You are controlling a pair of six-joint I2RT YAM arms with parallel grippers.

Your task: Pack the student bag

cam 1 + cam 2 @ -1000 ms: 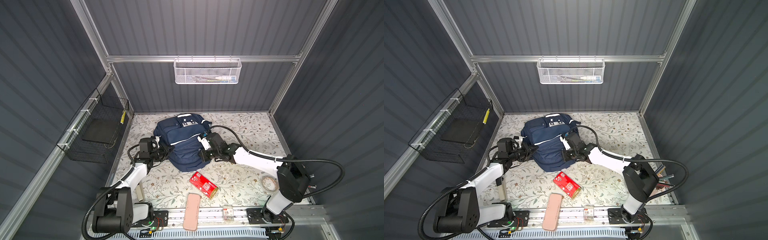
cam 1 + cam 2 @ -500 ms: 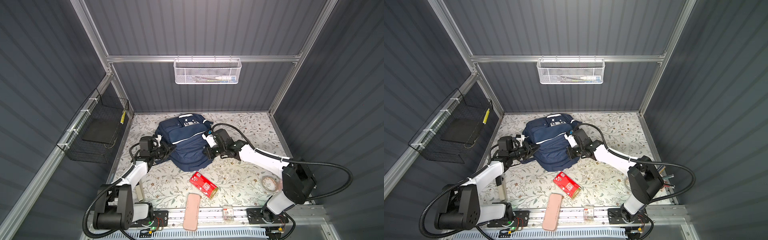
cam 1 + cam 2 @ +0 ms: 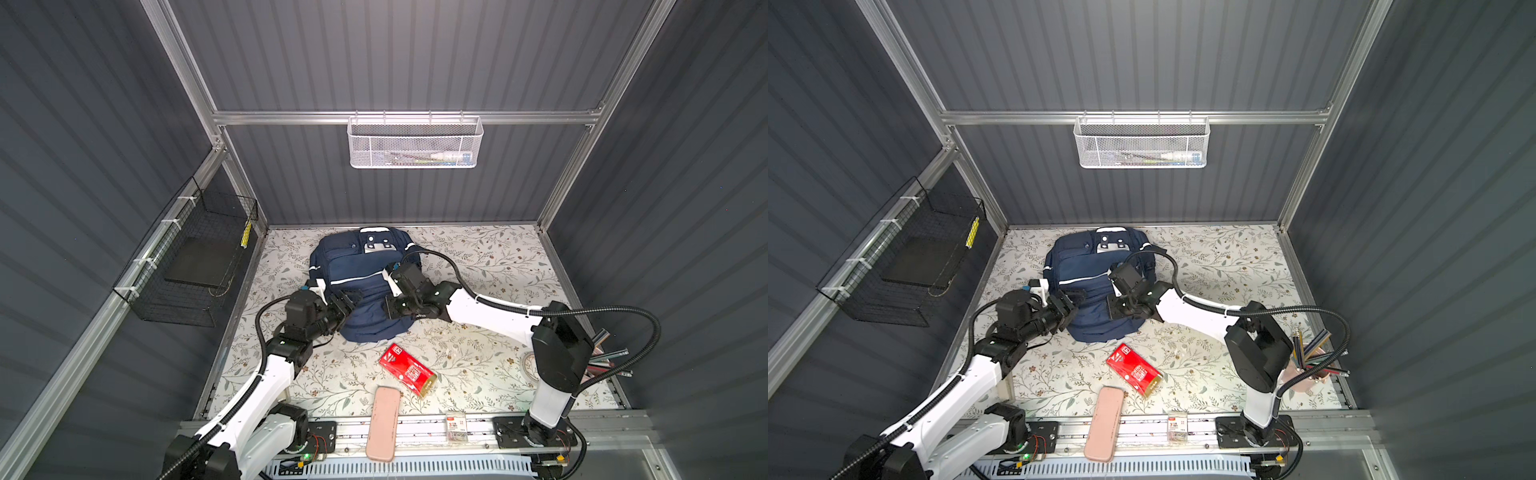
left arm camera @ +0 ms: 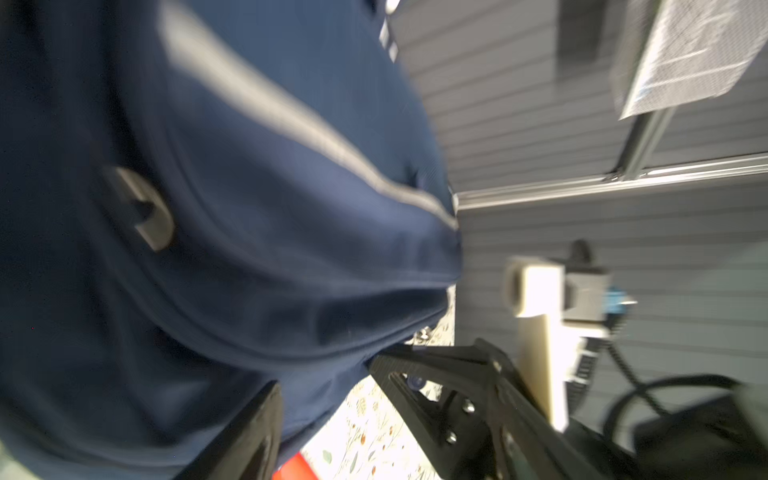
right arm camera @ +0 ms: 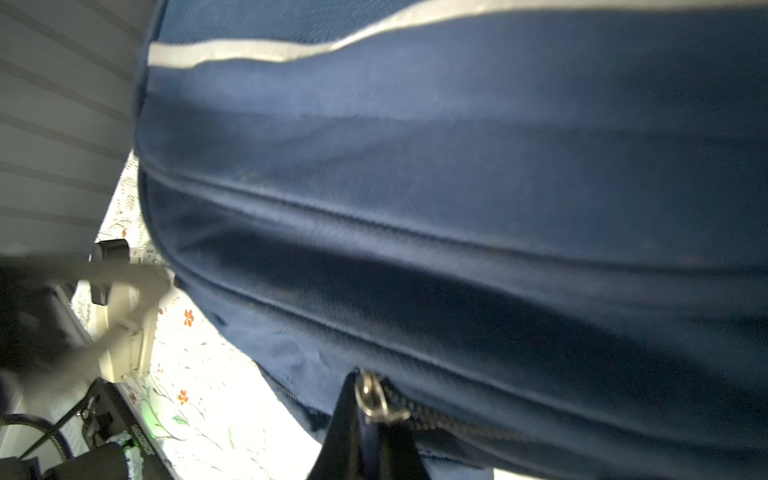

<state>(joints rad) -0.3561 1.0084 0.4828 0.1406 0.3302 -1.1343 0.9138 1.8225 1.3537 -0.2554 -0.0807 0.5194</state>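
In both top views the student bag [image 3: 365, 286] sits by the bench's back edge, with the red packet [image 3: 407, 372] and pink pencil case [image 3: 383, 422] unpacked near the front. Left wrist: my left gripper [image 4: 324, 374] is spread astride its fabric. Right wrist: the right gripper [image 5: 365, 399] is pinching the zip pull [image 5: 376, 401], so I judge packing not yet begun

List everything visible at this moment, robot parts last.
student bag: one, navy, back middle of the table
packet: one, red, in front of the bag
case: one, pink, across the front rail
small pack: one, clear with red label, front rail
tape roll: one, pale, beside right arm, partly hidden
pencil cup: one, pink, right edge
mesh basket: one, white, back wall
wire basket: one, black, left wall
left gripper: black fingers, open, bag's left side
right gripper: black fingers, shut at the bag's zip pull
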